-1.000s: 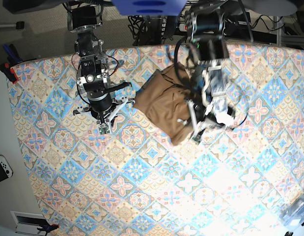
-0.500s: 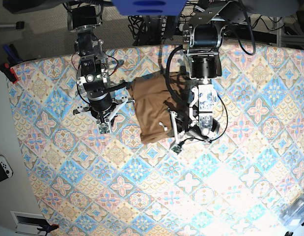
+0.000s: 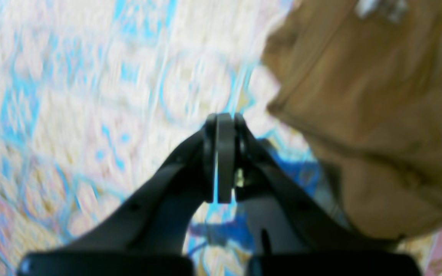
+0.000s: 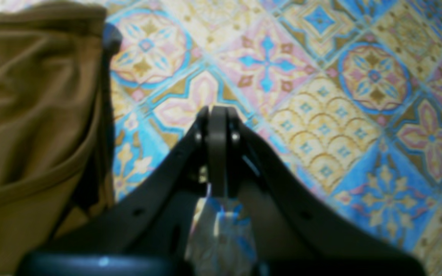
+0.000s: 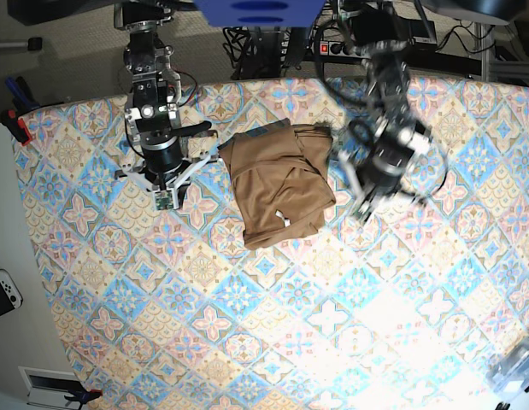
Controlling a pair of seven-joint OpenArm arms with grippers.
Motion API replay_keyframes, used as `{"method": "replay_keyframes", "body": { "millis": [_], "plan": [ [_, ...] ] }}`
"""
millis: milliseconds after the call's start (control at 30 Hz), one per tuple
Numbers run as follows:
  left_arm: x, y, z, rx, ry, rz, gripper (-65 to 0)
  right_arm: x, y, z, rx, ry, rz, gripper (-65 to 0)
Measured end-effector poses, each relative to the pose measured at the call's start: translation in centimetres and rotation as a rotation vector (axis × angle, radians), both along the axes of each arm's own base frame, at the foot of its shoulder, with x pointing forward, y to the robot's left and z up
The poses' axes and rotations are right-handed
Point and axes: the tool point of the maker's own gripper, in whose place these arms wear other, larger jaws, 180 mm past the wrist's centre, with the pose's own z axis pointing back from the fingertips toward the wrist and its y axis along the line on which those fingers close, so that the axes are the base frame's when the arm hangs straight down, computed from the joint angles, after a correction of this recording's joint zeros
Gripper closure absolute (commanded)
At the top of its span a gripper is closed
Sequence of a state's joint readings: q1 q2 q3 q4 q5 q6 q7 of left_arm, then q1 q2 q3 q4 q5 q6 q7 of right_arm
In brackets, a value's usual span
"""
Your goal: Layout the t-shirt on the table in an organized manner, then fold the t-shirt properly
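Note:
The tan-brown t-shirt point(image 5: 277, 184) lies bunched in a rough rectangle on the patterned table point(image 5: 247, 325), with its small white tag point(image 5: 284, 220) near the front edge. My left gripper point(image 5: 364, 212) hovers just right of the shirt, blurred and shut on nothing. In the left wrist view the gripper point(image 3: 221, 117) is shut over bare tablecloth, with the t-shirt point(image 3: 378, 115) to its right. My right gripper point(image 5: 166, 203) stands left of the shirt, apart from it. Its wrist view shows the gripper point(image 4: 217, 111) shut and empty, with the t-shirt point(image 4: 33, 115) at the left.
A white controller point(image 5: 3, 295) lies off the table's left edge, and red-handled tools point(image 5: 16, 124) sit beyond the far left corner. A clear plastic object point(image 5: 516, 367) is at the front right corner. Cables and arm mounts crowd the back edge.
My left arm has swung off the shirt to its right side, leaving the cloth uncovered and lying flat. My right arm has drawn back slightly toward the far edge.

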State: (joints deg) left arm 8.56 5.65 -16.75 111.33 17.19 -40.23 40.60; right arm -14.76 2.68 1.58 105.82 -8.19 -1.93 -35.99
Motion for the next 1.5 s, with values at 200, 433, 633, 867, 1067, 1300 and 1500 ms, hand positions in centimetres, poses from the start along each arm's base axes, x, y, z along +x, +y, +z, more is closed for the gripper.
{"method": "replay_keyframes", "body": {
  "millis": [200, 433, 633, 867, 1067, 1300, 1500],
  "plan": [
    [-3.5, 2.3, -0.6, -0.084, -0.112, 0.052, 0.0, -2.6, -2.6, -0.9, -0.006, -0.022, -0.064, 0.0],
    [-6.4, 3.0, -0.4, -0.205, -0.192, 0.130, 0.0, -7.0, -5.6, -2.2, -0.041, -0.020, -0.121, 0.0],
    [-9.3, 2.7, -1.7, -0.252, -0.136, 0.156, 0.0, -8.7, -4.3, -1.9, 0.009, -0.068, -0.138, 0.0],
    [-12.4, 2.7, -3.2, -0.256, -0.058, 0.172, 0.0, -10.9, -8.2, 0.2, -0.039, -0.185, -0.273, 0.0],
    [-16.0, 2.7, -4.9, -0.252, 0.037, 0.186, 0.0, -14.0, -8.2, 0.3, -0.056, -0.204, -0.259, 0.0],
    [-20.1, 2.7, -7.7, -0.268, 0.164, 0.214, 0.0, -17.9, -7.7, -0.7, -0.046, -0.151, -0.273, 0.0],
    [-20.3, 2.0, -8.6, -0.419, 0.040, 0.264, 0.0, -22.0, -8.3, -4.6, -0.056, -0.033, -0.300, 0.0]
  ]
}}
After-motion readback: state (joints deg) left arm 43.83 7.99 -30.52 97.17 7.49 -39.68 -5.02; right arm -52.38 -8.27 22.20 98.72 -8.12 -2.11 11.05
